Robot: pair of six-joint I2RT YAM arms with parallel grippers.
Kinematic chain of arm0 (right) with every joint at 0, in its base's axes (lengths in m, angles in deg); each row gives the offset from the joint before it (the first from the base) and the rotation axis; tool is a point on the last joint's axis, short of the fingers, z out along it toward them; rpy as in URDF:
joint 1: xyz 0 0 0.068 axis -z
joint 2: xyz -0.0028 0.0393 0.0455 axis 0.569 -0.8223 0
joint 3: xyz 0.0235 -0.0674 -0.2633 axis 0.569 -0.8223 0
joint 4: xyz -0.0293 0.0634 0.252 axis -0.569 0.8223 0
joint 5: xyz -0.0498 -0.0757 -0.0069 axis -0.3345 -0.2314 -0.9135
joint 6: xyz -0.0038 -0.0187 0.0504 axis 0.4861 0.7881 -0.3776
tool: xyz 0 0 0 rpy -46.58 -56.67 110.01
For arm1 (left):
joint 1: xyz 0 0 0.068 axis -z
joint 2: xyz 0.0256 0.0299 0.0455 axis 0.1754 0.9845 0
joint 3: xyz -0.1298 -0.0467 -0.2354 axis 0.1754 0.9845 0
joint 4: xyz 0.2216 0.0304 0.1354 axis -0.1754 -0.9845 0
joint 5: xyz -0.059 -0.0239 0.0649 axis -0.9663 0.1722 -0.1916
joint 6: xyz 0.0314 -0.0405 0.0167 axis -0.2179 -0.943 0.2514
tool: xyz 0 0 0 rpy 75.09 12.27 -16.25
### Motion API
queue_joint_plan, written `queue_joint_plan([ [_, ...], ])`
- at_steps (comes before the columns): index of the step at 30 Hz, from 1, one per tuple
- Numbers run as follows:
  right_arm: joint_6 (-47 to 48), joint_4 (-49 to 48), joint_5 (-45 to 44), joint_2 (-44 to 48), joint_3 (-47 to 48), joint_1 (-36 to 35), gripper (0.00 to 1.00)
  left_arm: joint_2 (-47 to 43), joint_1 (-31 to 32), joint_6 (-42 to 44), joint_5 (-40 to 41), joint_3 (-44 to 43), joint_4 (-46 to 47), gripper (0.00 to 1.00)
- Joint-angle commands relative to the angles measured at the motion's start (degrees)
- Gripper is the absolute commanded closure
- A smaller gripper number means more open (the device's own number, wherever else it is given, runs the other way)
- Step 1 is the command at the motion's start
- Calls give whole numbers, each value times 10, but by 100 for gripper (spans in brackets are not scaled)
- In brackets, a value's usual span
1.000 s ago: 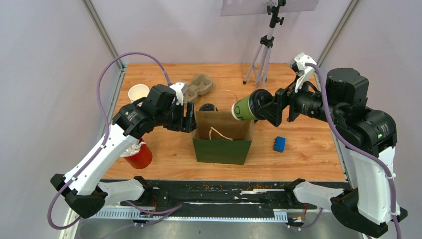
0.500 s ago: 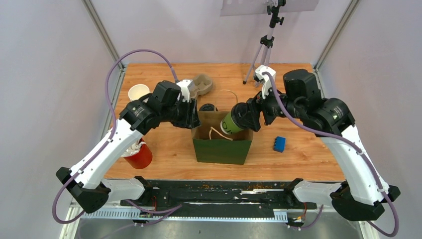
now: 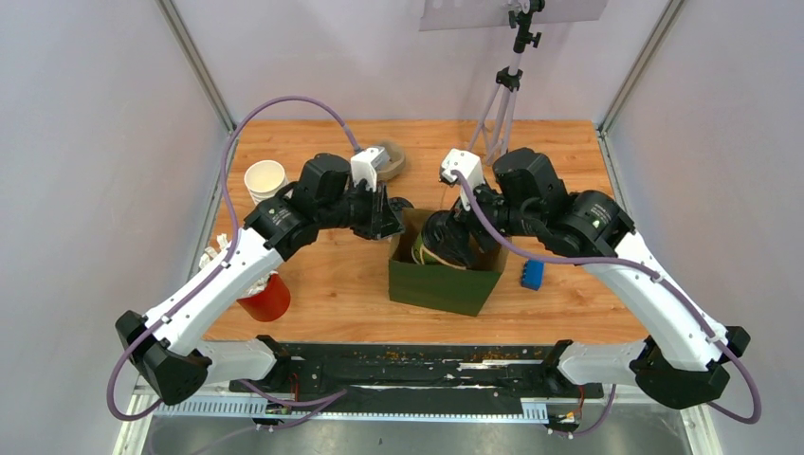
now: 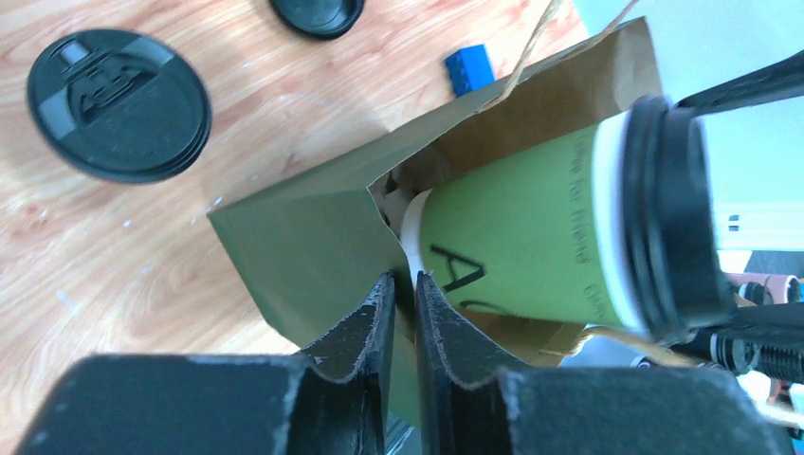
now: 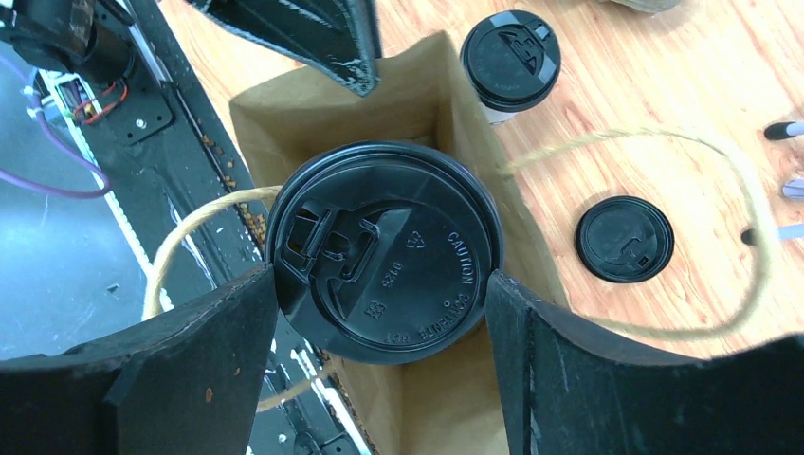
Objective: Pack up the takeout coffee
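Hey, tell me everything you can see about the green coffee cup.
The green cup is a paper takeout cup with olive-green sides, black printed lettering and a white band under its black plastic lid, which is embossed with a caution notice. It is closed and tilted, with its base inside the open mouth of the paper bag and its lid end outside. The right gripper holds it, jaws on opposite sides at the lid.

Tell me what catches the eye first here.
The olive-green paper cup with a black plastic lid, gripped by the right tool, is held in the open mouth of the dark green paper bag at mid-table. The left tool pinches the bag's wall. A second black-lidded paper cup stands beside the bag.
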Motion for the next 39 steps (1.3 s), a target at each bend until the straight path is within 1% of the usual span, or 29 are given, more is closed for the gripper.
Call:
queue_joint_plan([
  [1, 34, -30, -19, 23, -29, -24, 35, -20, -2, -19, -57, 21, 124, 80],
  [3, 41, -31, -29, 36, -48, -39, 35, -18, -3, -21, -51, 19, 127, 78],
  [5, 46, -31, -50, 46, -62, -64, 35, -14, -2, -19, -27, 9, 96, 67],
  [9, 42, -32, -105, 61, -79, -123, 35, -4, -2, 21, 2, -41, -48, 38],
  [10, 42, -32, -133, 63, -84, -139, 35, -7, -3, 35, -2, -49, -77, 32],
  [12, 40, -28, -165, 65, -90, -174, 34, -22, -3, 48, -22, -45, -116, 24],
  [14, 34, -29, -192, 66, -99, -205, 34, -38, -3, 51, -49, -27, -138, 19],
  [18, 6, -45, -236, 70, -127, -259, 35, -64, -3, 42, -67, 6, -146, 18],
  [21, -12, -63, -252, 72, -144, -287, 35, -75, -3, 35, -66, 30, -128, 22],
  [24, -19, -65, -268, 65, -142, -307, 35, -76, -2, 36, -70, 40, -107, 31],
  [26, -20, -63, -276, 60, -140, -317, 35, -72, -3, 35, -81, 47, -87, 38],
  [28, -18, -56, -285, 55, -136, -325, 35, -69, -3, 30, -92, 50, -62, 47],
  [31, -14, -52, -297, 52, -134, -327, 34, -70, -3, 23, -99, 52, -18, 69],
  [33, -7, -54, -311, 52, -134, -328, 34, -76, -3, 23, -99, 57, 20, 79],
  [35, 6, -62, -342, 53, -142, -327, 34, -81, -3, 28, -103, 68, 67, 84],
  [37, 25, -76, -361, 55, -152, -326, 34, -81, -2, 43, -118, 80, 118, 87],
  [39, 37, -86, -373, 55, -154, -327, 35, -74, -2, 61, -121, 77, 138, 90],
])
